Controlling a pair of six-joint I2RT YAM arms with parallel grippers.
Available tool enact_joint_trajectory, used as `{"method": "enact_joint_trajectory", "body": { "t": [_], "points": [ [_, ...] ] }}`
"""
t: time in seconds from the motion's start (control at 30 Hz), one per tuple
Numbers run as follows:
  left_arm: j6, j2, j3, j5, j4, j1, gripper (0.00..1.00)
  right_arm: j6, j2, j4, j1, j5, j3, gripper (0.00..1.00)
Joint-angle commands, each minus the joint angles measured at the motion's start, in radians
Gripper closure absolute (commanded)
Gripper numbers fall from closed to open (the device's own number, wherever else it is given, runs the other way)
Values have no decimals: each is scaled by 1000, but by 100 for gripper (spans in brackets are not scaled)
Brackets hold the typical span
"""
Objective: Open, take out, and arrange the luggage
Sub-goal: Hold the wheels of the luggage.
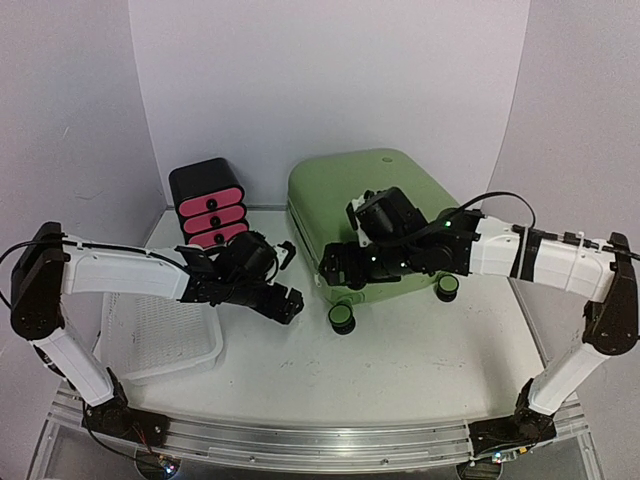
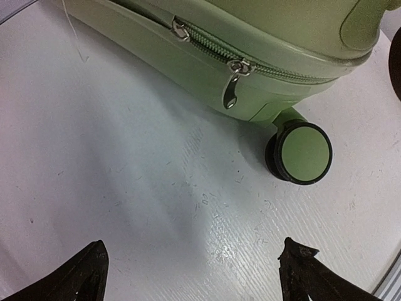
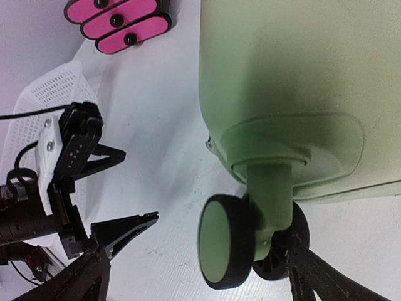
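White basket (image 1: 160, 335) on table (image 1: 400, 370), behind and outboard of left gripper (image 1: 285, 303). Left gripper low over table, jaws spread wide, nothing held. Just ahead of it: 1 corner wheel (image 2: 304, 152) and a zipper pull (image 2: 232, 88) hanging off the seam. Right gripper (image 1: 335, 262) equally wide, empty, a wheel between its fingertips, contact unclear. Luggage (image 1: 370, 190) flat, lid down, directly beyond both grippers. Black drawer box (image 1: 207, 203), 3 pink fronts, beyond left gripper.
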Motion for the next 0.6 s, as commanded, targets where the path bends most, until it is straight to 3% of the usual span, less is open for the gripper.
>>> {"method": "enact_joint_trajectory", "body": {
  "t": [0.0,0.17,0.33,0.57],
  "points": [
    [37,49,83,21,92,6,4,60,31,-70,24,112,-19,3],
    [6,93,92,-50,155,10,3,70,72,-90,26,234,9,5],
    [3,114,59,9,279,26,2,115,71,-130,26,314,19,2],
    [-7,146,59,106,307,54,4,63,39,-107,19,264,-14,2]
  ]
}}
